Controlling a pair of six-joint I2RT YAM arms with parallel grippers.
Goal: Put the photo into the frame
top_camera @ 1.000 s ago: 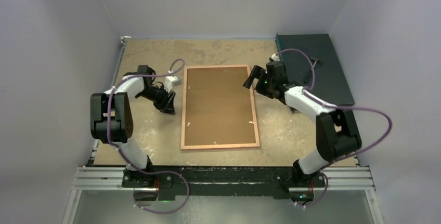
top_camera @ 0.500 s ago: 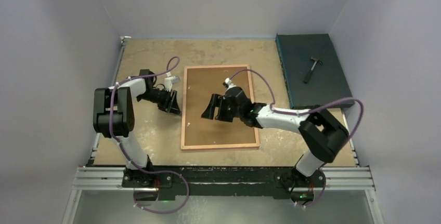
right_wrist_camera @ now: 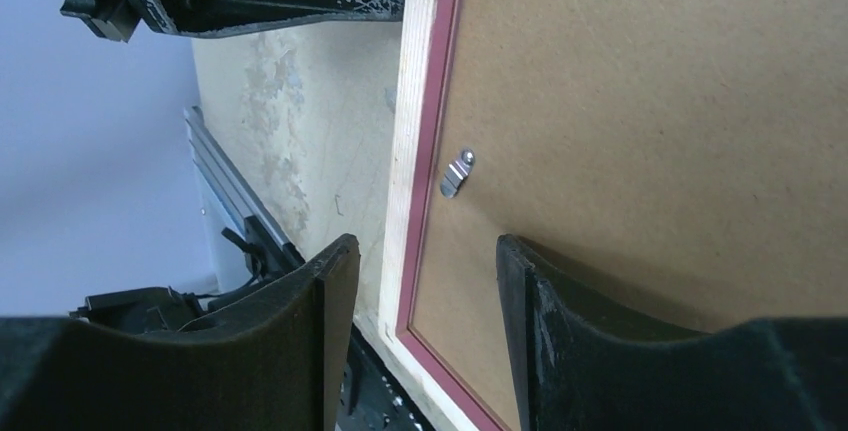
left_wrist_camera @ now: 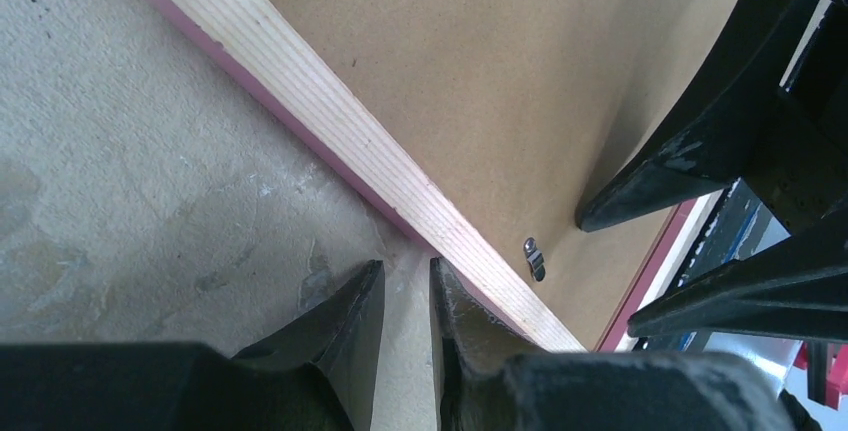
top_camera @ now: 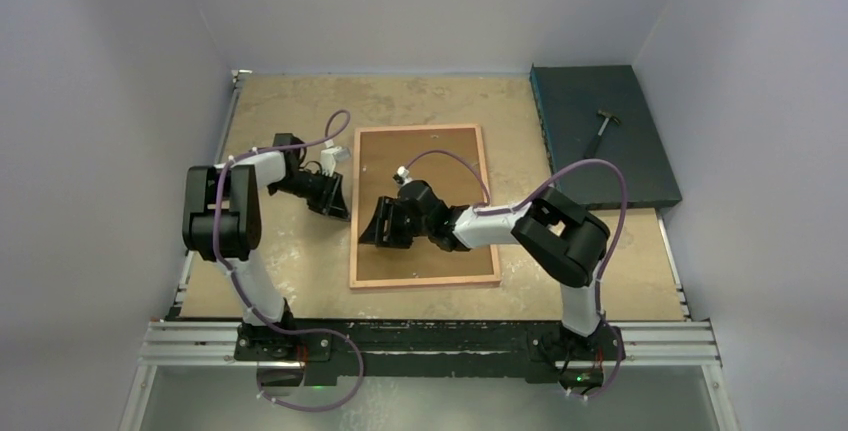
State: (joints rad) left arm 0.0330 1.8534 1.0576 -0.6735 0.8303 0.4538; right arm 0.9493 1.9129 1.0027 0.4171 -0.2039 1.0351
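Observation:
The frame [top_camera: 424, 280] lies back up in the middle of the table, its light wood rail [left_wrist_camera: 330, 121] edged in pink. The brown backing board [top_camera: 440, 161] fills it. The photo is not in view. My left gripper [top_camera: 338, 205] rests low on the table against the outer side of the left rail. Its tips [left_wrist_camera: 405, 276] are drawn almost together with nothing between them. My right gripper [top_camera: 372, 231] hovers open over the board's lower left part. In its own view its tips [right_wrist_camera: 420, 246] straddle the left rail [right_wrist_camera: 410, 151], near a small metal tab [right_wrist_camera: 455, 173].
A dark mat [top_camera: 640, 166] lies at the back right with a hammer [top_camera: 603, 131] on it. The right gripper's black fingers [left_wrist_camera: 700, 141] show in the left wrist view above the board. Another metal tab [left_wrist_camera: 535, 258] sits by the rail. Enclosure walls stand on three sides.
The right arm swung from the frame's right rail across the board to its lower left part. The left gripper edged slightly closer to the left rail.

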